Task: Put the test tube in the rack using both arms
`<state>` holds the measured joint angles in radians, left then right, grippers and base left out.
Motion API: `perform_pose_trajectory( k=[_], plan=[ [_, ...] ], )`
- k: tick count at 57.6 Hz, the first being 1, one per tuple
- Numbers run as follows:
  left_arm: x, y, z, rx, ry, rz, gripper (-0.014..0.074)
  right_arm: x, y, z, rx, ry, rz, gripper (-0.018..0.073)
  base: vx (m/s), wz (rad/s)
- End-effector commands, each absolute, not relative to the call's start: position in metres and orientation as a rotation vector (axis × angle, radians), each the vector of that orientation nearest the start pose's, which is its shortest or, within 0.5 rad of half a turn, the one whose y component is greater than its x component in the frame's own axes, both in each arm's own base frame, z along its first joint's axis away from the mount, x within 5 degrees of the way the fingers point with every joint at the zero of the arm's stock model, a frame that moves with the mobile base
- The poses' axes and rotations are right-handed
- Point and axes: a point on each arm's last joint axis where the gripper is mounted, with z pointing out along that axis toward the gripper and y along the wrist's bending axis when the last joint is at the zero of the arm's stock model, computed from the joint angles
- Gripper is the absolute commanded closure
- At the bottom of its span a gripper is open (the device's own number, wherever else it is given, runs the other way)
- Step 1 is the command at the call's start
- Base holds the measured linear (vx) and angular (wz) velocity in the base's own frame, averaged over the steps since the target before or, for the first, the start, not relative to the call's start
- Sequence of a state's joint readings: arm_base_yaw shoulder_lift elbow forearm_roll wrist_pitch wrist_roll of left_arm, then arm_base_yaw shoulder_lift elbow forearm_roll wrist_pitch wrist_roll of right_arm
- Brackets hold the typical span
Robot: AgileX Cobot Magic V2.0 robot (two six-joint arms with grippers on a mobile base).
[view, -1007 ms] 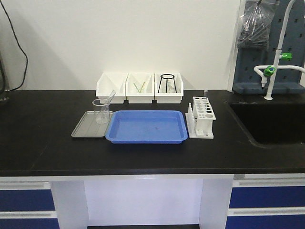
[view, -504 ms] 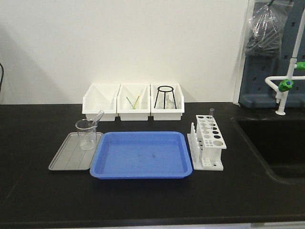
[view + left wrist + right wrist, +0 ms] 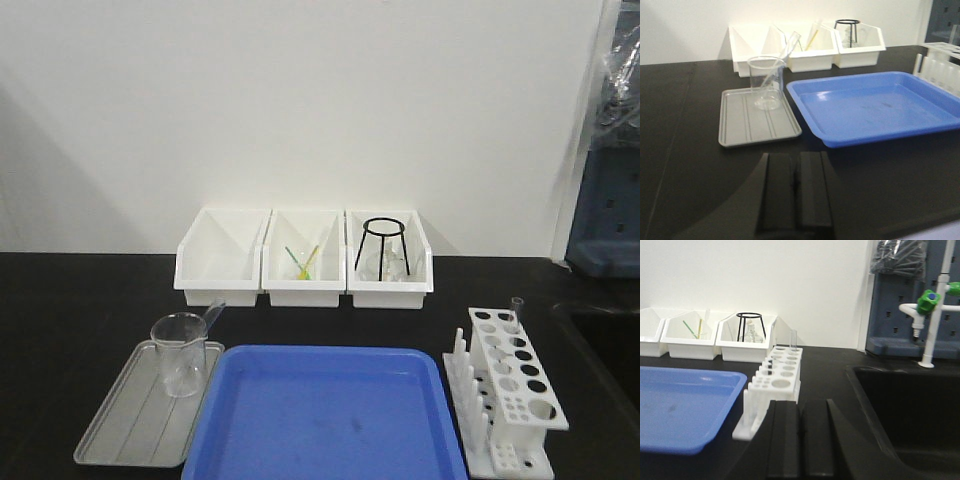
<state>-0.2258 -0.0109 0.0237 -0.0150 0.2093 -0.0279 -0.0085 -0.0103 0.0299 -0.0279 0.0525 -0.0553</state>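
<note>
**Change.** Over the last second the front view has closed in on the tabletop [image 3: 60,320]. Every item now appears larger and lower in that view, and the sink has mostly left it on the right. The items have not shifted relative to one another. Judgement: the base has been approaching and the transfer has not started.

**Claws.** The left claw [image 3: 796,160] has its fingers pressed together and holds nothing. It sits low near the front edge, well apart from the grey tray [image 3: 752,125]. The right claw [image 3: 801,407] is likewise closed and empty, and sits near the rack [image 3: 777,375].

**Task items.** The test tube [image 3: 214,312] leans tilted inside the beaker [image 3: 183,350], which stands on the grey tray towards the left edge. The rack stands towards the right edge, just beside the blue tray [image 3: 320,420]. One standing tube [image 3: 793,339] already occupies a rear hole.

**Surface and room.**
- The tabletop is matt black.
- Three white bins [image 3: 220,285] line the rear edge against a plain pale wall [image 3: 300,100]. One bin holds a black tripod stand [image 3: 382,240].
- The sink [image 3: 910,410] is recessed at the right end.
- A tap [image 3: 927,300] with a green fitting and a blue-grey pegboard [image 3: 895,315] stand behind the sink.
</note>
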Motion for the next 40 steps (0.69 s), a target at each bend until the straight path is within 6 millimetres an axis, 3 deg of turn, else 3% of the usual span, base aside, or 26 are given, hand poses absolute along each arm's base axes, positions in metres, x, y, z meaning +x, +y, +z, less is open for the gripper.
perform_pose_trajectory(
  k=[1, 20, 40],
  plan=[
    [0.0539, -0.0125, 0.2017, 0.139, 1.6, -0.216, 0.0604, 0.0567, -0.0003, 0.2001, -0.066, 1.486, -0.083, 0.0567, 0.39, 0.09],
    [0.0539, -0.0125, 0.2017, 0.139, 1.6, -0.216, 0.0604, 0.0567, -0.0003, 0.2001, -0.066, 1.486, -0.083, 0.0567, 0.31, 0.05],
    [0.0539, -0.0125, 0.2017, 0.139, 1.6, -0.216, 0.0604, 0.0567, -0.0003, 0.2001, -0.066, 1.486, -0.083, 0.0567, 0.08, -0.05]
  ],
)
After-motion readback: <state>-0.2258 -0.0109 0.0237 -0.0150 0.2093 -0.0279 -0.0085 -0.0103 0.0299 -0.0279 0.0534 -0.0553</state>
